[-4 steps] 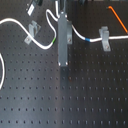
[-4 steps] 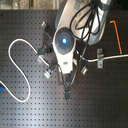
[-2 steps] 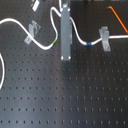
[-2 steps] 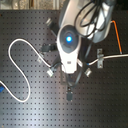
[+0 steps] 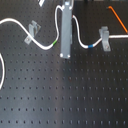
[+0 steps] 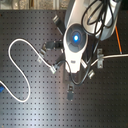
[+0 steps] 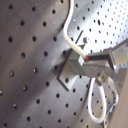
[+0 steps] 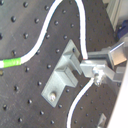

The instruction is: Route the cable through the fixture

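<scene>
White cable (image 8: pixel 83 36), pinched in my fingers (image 8: pixel 98 64) beside a grey fixture clip (image 8: pixel 64 75) on the perforated tabletop (image 5: pixel 75 95); not yet seated, routing partway by my estimate.

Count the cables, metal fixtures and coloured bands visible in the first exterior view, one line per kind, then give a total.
Cables: 1 (white cable)
Fixtures: 2 (one fixture, another fixture)
Coloured bands: 2 (green band, blue band)
Total: 5
</scene>
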